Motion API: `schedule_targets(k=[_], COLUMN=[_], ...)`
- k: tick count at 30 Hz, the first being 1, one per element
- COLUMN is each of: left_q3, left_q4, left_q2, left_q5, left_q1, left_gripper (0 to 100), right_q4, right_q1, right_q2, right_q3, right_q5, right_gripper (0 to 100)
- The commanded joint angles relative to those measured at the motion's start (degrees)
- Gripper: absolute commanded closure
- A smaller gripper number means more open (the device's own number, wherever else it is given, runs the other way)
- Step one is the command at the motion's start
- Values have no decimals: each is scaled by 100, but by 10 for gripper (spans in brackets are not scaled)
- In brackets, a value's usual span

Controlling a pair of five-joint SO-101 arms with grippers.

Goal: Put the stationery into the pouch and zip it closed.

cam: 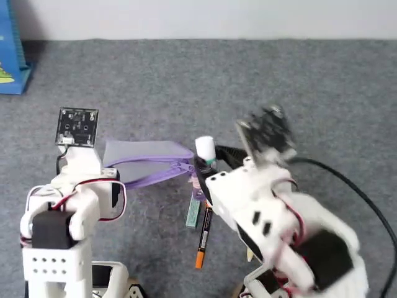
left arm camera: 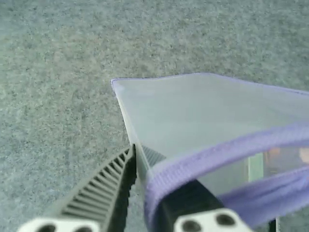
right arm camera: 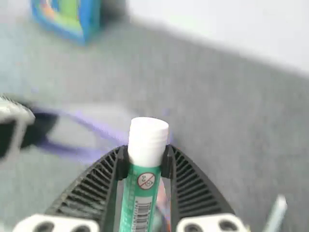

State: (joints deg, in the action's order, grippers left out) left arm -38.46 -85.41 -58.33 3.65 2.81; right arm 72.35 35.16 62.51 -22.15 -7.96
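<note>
Grey carpet [cam: 279, 74] around pouch [cam: 149, 152], white wall [cam: 217, 18] behind

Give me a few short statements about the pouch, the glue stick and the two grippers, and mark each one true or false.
1. The right gripper holds a glue stick with a white cap. True.
2. The left gripper is open and touches nothing. False: it is shut on the edge of the pouch.
3. The pouch is zipped closed. False: its mouth is open, and the two purple zipper bands stand apart.
4. A pen with an orange tip lies on the grey table. True.
5. The glue stick lies flat inside the pouch. False: it is in the right gripper, near the pouch's mouth.
</note>
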Motion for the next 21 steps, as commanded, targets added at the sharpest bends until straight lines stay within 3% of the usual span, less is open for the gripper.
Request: schedule_targets(k=[1,10,15,21], left_q3=[295,268,268,268], left_q4=[0,0,0,0], left_q2=[211,237,237,237], left_q5=[70,70,70,70], left_q1=[-44,-53,-53,-53], left_gripper=[989,989,989,989], right_q4=[-1288,-4110,-5763,-6563], right_q1=[189,1455,1499,1473], right_q2=[708,1288,1262,391], right_q3=[-765,-2593,-3481,-3833], right_q5=[-237,-237,-229,-229], right_gripper=[991,991,991,991])
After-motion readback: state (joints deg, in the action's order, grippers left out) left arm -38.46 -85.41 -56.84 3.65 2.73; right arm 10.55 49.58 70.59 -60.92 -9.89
